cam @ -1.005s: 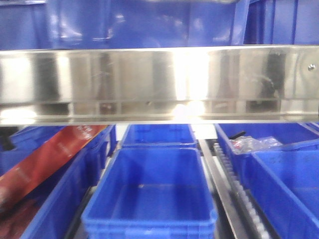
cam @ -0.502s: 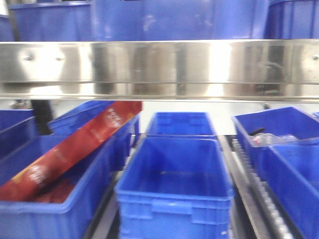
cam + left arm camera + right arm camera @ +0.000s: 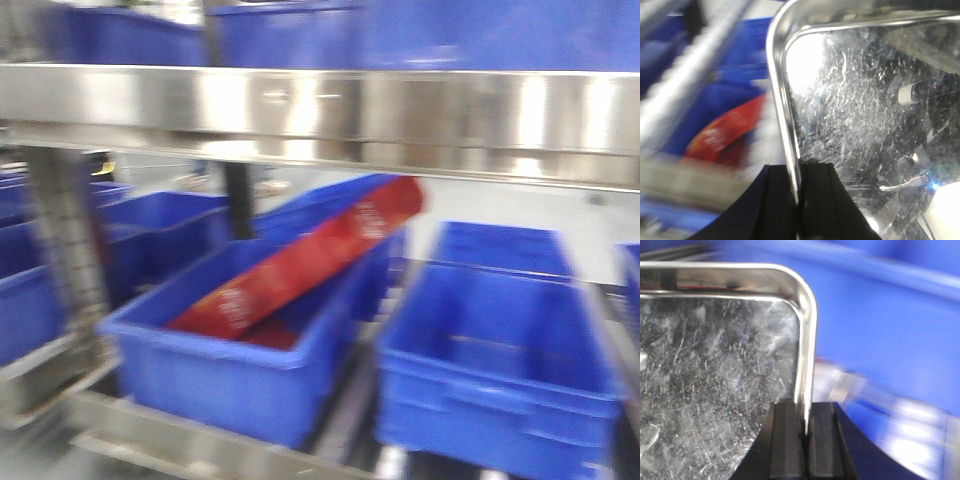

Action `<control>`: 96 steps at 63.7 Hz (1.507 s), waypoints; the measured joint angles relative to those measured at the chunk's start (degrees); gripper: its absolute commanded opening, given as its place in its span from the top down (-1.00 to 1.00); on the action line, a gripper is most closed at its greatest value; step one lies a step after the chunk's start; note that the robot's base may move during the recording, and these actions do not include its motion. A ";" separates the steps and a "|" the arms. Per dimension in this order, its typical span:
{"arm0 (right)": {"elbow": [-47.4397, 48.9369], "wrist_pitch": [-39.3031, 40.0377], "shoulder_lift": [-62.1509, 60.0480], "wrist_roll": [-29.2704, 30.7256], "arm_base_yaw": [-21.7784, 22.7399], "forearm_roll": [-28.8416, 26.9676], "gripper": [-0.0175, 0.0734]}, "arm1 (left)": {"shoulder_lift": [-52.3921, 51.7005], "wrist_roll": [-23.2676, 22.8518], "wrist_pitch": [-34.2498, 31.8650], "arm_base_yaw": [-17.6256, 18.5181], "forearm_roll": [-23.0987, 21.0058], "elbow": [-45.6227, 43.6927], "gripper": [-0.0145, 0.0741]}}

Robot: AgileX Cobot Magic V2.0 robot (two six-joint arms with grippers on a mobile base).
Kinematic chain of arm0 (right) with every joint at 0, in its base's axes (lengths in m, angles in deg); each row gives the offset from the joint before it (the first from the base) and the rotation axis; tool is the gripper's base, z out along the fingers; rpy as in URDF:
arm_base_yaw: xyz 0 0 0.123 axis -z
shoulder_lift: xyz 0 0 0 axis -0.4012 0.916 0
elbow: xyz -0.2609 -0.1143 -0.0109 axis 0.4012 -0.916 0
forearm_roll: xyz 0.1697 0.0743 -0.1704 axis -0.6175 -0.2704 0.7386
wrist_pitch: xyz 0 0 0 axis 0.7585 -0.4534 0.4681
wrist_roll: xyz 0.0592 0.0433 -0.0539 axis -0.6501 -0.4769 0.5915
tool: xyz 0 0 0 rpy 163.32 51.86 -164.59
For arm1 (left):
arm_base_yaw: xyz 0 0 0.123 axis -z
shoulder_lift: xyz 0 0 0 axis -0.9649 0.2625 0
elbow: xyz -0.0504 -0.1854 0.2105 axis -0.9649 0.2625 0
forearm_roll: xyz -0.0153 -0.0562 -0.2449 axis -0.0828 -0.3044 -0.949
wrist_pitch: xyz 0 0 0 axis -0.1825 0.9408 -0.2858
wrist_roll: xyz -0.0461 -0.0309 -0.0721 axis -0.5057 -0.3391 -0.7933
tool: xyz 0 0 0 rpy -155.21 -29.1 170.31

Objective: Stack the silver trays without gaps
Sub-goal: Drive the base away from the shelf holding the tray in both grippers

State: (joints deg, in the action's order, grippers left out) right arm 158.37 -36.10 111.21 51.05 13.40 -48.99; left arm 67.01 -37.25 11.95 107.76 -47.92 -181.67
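Note:
A scratched silver tray [image 3: 865,125] fills the left wrist view, its rounded corner at the top left. My left gripper [image 3: 798,200] is shut on its left rim, with one black finger on each side of the thin edge. In the right wrist view a silver tray [image 3: 715,380] shows its top right corner, and my right gripper [image 3: 805,437] is shut on its right rim. Whether both views show the same tray I cannot tell. Neither the trays nor the grippers appear in the front view.
A long shiny steel beam [image 3: 320,105] crosses the top of the front view. Below it stand blue plastic bins [image 3: 500,350] in rows. A long red package [image 3: 300,260] leans in the left-centre bin [image 3: 220,375]. A steel upright [image 3: 65,250] is at the left. The view is blurred.
The front view has swung left: the bins and the red package have shifted to the right of the picture, the beam sits higher, and a steel upright has come in at the left.

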 measured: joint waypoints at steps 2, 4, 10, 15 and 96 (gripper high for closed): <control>0.00 0.00 0.00 0.00 0.00 0.00 0.79 | 0.00 0.00 0.00 0.00 0.00 0.00 0.72; 0.00 0.00 0.00 0.00 0.00 0.00 0.79 | 0.00 0.00 0.00 0.00 0.00 0.00 0.72; 0.00 0.00 0.00 0.00 0.00 0.00 0.79 | 0.00 0.08 0.00 0.00 0.00 0.00 0.72; 0.00 0.00 0.00 0.11 0.00 0.00 0.79 | 0.00 0.08 0.00 0.00 0.00 0.00 0.72; 0.00 0.04 0.00 0.24 0.00 -0.45 0.79 | -0.03 0.13 0.18 0.00 0.00 0.00 0.72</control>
State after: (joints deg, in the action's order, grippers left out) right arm 158.37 -36.06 111.21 51.28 13.40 -49.45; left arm 66.97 -37.12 12.13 107.76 -47.92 -181.67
